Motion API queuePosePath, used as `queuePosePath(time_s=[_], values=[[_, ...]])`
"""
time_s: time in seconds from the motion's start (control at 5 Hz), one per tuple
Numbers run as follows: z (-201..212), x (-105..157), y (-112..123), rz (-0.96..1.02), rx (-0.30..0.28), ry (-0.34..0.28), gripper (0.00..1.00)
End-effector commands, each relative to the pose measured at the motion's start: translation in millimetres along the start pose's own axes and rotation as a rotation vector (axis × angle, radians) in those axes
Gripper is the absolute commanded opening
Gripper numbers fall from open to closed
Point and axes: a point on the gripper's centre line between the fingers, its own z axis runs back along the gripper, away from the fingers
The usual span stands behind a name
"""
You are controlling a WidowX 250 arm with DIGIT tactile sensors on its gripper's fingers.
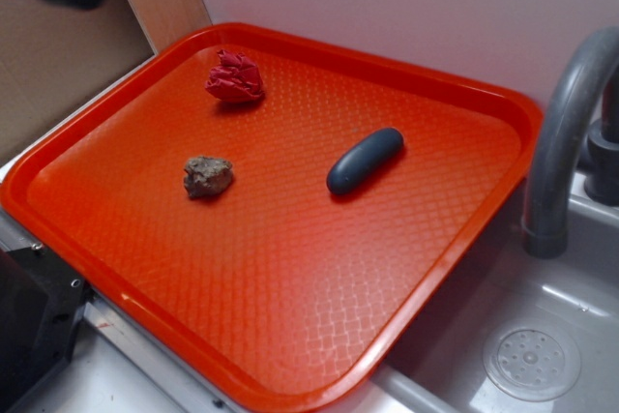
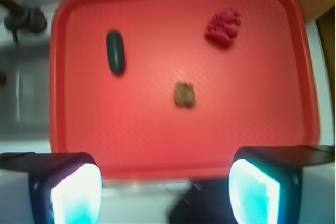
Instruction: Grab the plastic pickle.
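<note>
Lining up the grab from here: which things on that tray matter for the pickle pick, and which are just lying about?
Job:
- plastic pickle, dark, oblong, lying flat
- gripper, open, above the tray's near edge

Lying about:
- red crumpled wad
- grey-brown rock-like chunk
- orange tray
- grey faucet and sink

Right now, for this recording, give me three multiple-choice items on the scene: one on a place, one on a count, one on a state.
1. Where does the plastic pickle lie?
A. In the sink
B. On the orange tray
C. Under the faucet

2. How many small things lie on the tray?
A. Three
B. Five
C. One

3. How does the gripper stand?
A. Shut on the pickle
B. Shut on the red wad
C. Open, holding nothing

Answers:
1 B, it rests on the tray's patterned floor, apart from the sink.
2 A, the pickle, the grey-brown chunk and the red wad.
3 C, the wrist view shows both fingers wide apart, well short of the pickle.
</note>
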Motion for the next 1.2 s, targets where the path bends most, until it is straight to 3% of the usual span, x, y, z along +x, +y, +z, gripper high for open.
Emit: queuePosePath(time_s=[0.0,0.2,1.0], values=[[-48.2,56.7,-56.5,0.067,0.024,-0.155,1.0],[-80.6,68.7,-65.7,0.05,0.03,-0.103,1.0],[-184.4,89.0,-52.5,-0.125,0.068,0.021,1.0]])
